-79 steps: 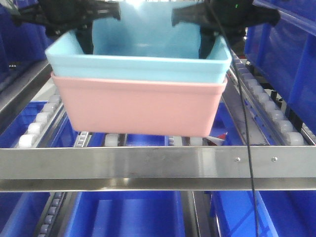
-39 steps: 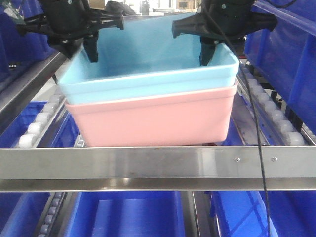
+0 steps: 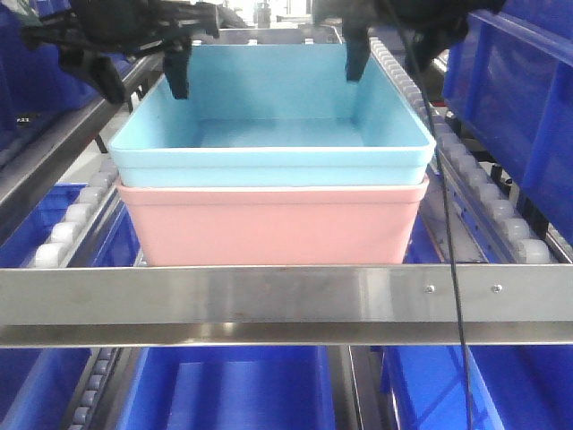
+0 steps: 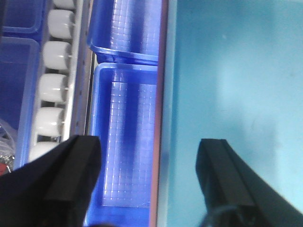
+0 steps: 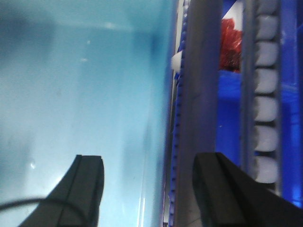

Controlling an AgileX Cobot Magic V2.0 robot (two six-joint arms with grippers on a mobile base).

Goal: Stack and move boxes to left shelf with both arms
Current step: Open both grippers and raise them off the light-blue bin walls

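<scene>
Stack: I see blue box point(image 3: 269, 152) nested in pink box point(image 3: 269, 224), resting on centre shelf point(image 3: 286, 300).
Grippers: left gripper point(image 4: 147, 175) and right gripper point(image 5: 149, 184) spread wide, holding nothing.
Remaining: I judge only retreat.

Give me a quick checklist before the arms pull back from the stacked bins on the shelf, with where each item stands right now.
1. Light sky blue plastic bin nested squarely in the salmon pink plastic bin: ok, rims look parallel.
2. Stack sitting level behind the steel front bar: ok.
3. Stack's bottom resting on the white rollers: cannot tell, the bar hides it.
4. Left gripper released: ok, fingers spread either side of the bin wall, gaps visible.
5. Right gripper released: ok, fingers apart astride the blue wall.
6. Black cable free of the bins: cannot tell.
</scene>
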